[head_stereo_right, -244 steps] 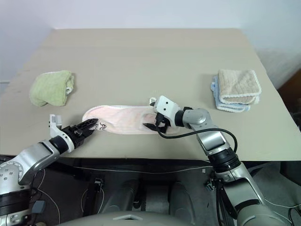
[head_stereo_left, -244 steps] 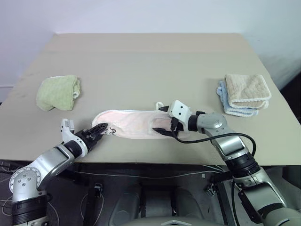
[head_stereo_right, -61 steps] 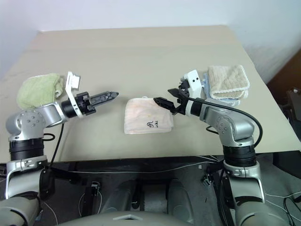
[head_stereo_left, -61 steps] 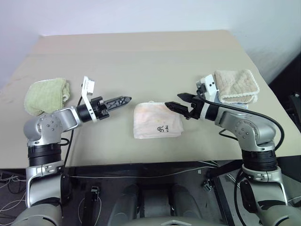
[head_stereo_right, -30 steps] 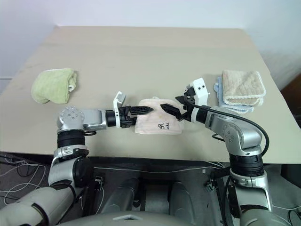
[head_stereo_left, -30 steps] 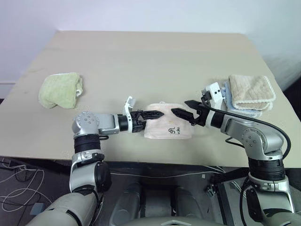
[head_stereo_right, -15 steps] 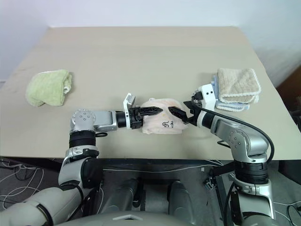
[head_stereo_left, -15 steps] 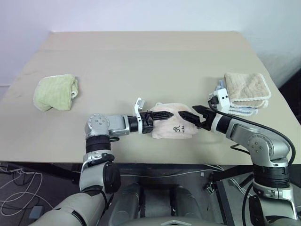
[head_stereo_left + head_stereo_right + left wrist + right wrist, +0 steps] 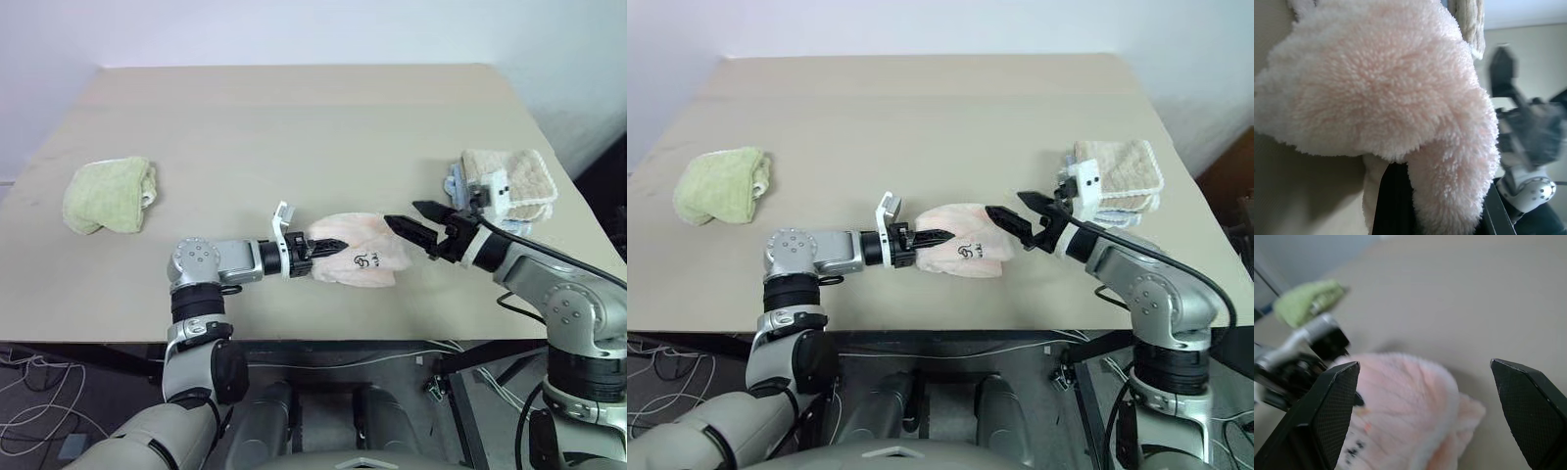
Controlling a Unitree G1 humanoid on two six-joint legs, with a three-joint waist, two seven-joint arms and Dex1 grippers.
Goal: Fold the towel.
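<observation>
Towel: the pale pink terry cloth towel [image 9: 361, 260] sits bunched at centre frame on the tan bench [image 9: 294, 127].
Left pincer [image 9: 328, 245]: pinching the towel's left edge.
Right pincer [image 9: 409, 221]: spread wide, just right of the towel.

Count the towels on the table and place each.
4, perhaps more stacked: pale pink terry towel front centre, light green towel left, beige scalloped towel right atop a light blue towel.
</observation>
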